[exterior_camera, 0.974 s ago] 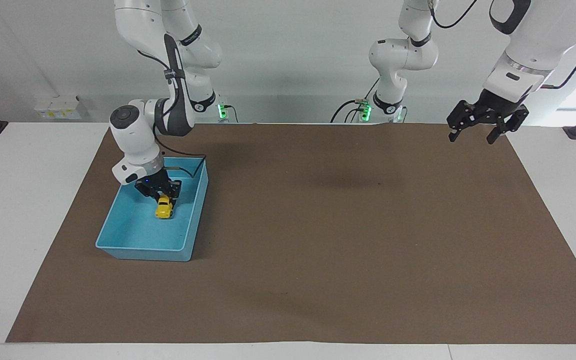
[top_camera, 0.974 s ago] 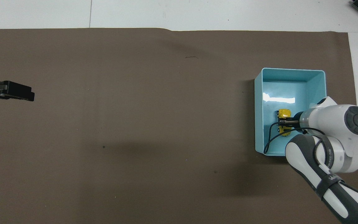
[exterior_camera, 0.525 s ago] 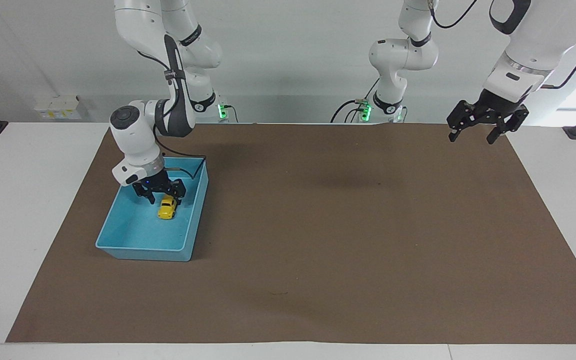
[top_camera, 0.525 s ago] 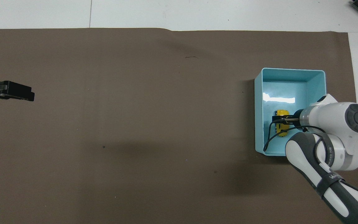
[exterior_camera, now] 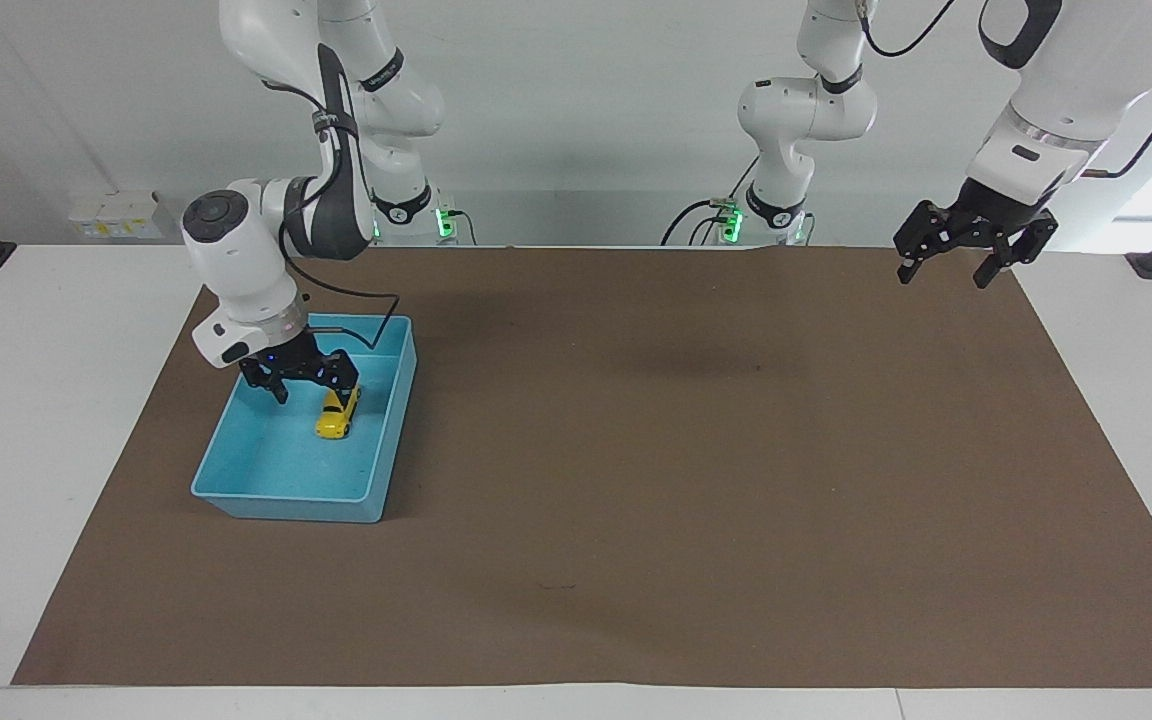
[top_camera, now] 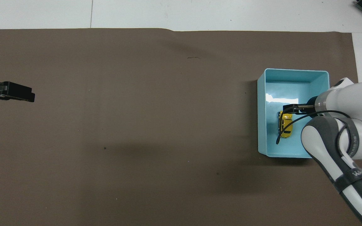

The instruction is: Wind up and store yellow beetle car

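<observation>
The yellow beetle car (exterior_camera: 335,414) lies on the floor of the blue bin (exterior_camera: 281,495), beside the bin wall toward the left arm's end. It also shows in the overhead view (top_camera: 287,126), inside the bin (top_camera: 294,72). My right gripper (exterior_camera: 314,390) hangs open just above the car, clear of it, and holds nothing; it shows in the overhead view (top_camera: 289,108) too. My left gripper (exterior_camera: 941,275) waits open and empty in the air over the mat's corner at the left arm's end (top_camera: 27,95).
A brown mat (exterior_camera: 636,450) covers most of the white table. The right arm's black cable (exterior_camera: 376,320) loops over the bin. Nothing else stands on the mat.
My right gripper has opened, let go of the car and risen, shifting toward the right arm's end of the table. The car stays in the bin. The left arm has not moved.
</observation>
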